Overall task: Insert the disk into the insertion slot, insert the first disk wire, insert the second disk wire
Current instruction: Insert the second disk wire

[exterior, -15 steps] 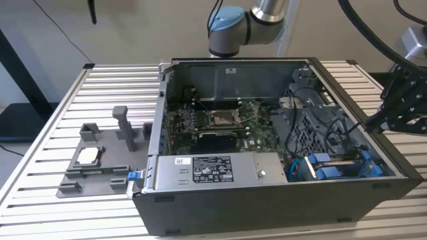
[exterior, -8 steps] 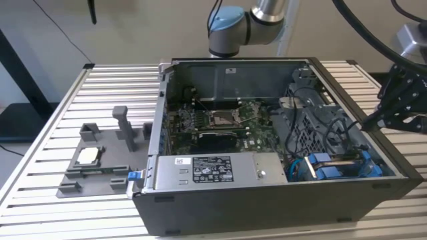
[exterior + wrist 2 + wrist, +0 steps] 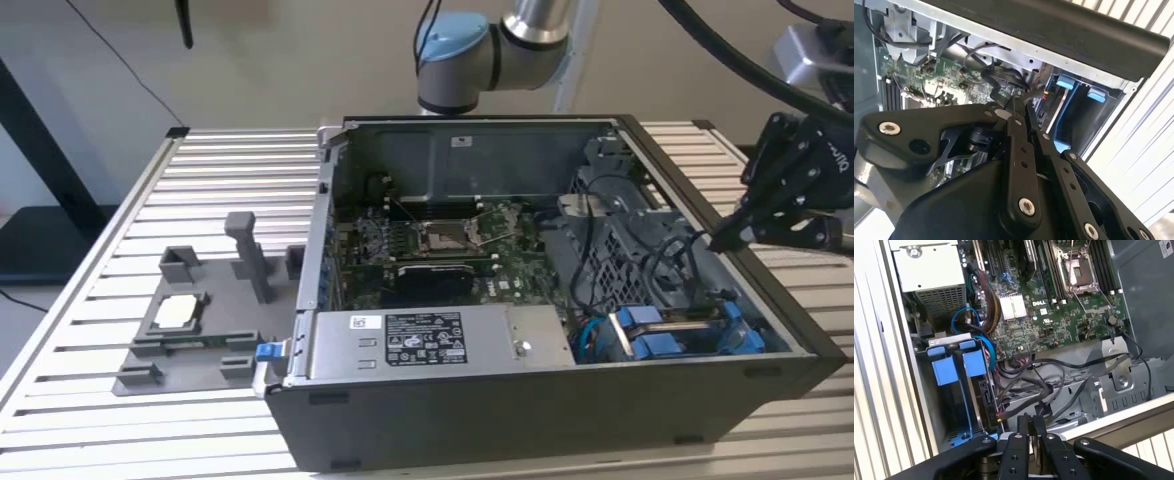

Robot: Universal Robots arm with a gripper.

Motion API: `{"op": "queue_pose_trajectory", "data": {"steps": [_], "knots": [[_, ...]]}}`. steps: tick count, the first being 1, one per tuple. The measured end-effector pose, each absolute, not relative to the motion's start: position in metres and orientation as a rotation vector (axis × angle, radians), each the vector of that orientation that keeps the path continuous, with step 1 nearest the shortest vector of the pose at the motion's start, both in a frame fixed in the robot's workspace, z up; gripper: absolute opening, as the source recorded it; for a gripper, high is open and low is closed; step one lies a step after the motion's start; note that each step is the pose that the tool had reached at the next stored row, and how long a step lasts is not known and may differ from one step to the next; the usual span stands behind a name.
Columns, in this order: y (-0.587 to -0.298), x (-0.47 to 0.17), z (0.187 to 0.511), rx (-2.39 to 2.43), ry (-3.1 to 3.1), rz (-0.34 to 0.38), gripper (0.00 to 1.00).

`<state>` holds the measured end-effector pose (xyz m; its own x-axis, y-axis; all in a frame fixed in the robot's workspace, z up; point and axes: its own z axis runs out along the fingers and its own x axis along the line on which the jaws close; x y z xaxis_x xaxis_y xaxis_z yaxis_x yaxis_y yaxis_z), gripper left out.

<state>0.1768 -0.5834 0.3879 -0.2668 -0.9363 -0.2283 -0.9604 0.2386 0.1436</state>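
Hovering near two blue tabs [image 3: 944, 371] of one disk [image 3: 971, 400], the pincer [image 3: 1031, 421] is closed

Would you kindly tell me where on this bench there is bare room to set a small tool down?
The slatted table is bare beyond the grey fixture plate, toward the exterior view's left, and in front of it along the near edge. Inside the computer case it is crowded: black cables tangle beside the blue drive-bay fittings.

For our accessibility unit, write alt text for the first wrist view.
The gripper points at a tangle of black cables inside an open computer case. Beside them stand blue carrier tabs; a green motherboard lies beyond.
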Motion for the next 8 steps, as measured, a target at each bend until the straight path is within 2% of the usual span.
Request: {"op": "queue_pose_trajectory", "data": {"steps": [8], "knots": [[-0.571, 0.162, 0.388, -1.85, 2.393, 0.388, 0.16]]}}
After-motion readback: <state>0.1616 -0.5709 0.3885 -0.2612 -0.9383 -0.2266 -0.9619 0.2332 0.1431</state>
